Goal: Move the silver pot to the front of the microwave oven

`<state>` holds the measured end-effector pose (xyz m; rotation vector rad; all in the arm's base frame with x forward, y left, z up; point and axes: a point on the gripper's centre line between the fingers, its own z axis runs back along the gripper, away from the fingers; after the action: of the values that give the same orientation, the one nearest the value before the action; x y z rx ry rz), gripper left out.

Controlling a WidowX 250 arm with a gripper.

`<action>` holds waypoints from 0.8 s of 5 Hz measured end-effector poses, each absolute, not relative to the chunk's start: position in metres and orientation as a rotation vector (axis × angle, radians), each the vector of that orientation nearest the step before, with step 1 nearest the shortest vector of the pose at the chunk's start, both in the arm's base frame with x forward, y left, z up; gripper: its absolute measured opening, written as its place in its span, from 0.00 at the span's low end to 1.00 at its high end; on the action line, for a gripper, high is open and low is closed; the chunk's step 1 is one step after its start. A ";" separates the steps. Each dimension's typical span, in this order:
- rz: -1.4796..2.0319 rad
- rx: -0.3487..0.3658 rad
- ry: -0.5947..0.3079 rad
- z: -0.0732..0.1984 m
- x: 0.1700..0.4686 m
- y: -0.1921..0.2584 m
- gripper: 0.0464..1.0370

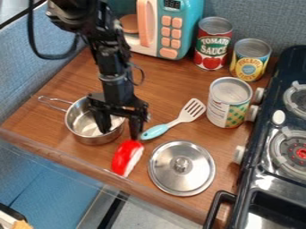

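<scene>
As gripper (119, 131) hangs wide open at silver pot (91, 140), grabbing seems due: pinch its side, then carry to front of microwave (193, 21).

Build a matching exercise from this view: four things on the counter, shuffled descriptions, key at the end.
Things
1. silver pot
2. lid
3. spatula
4. microwave

Descriptions
A. teal handle, pale slotted head
B. at the back, teal body, peach buttons
C. lying flat, knob up
D. uncovered, gripper at its rim

Pairs: 1-D, 2-C, 3-A, 4-B
</scene>
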<state>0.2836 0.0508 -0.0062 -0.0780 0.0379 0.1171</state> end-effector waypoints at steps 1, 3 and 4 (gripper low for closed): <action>0.078 -0.070 0.046 -0.010 0.280 0.040 0.62; 0.068 -0.055 0.038 -0.004 0.278 0.039 0.11; 0.037 -0.051 0.030 0.008 0.279 0.041 0.04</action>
<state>0.2787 0.0410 0.0083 -0.0507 0.0300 0.0374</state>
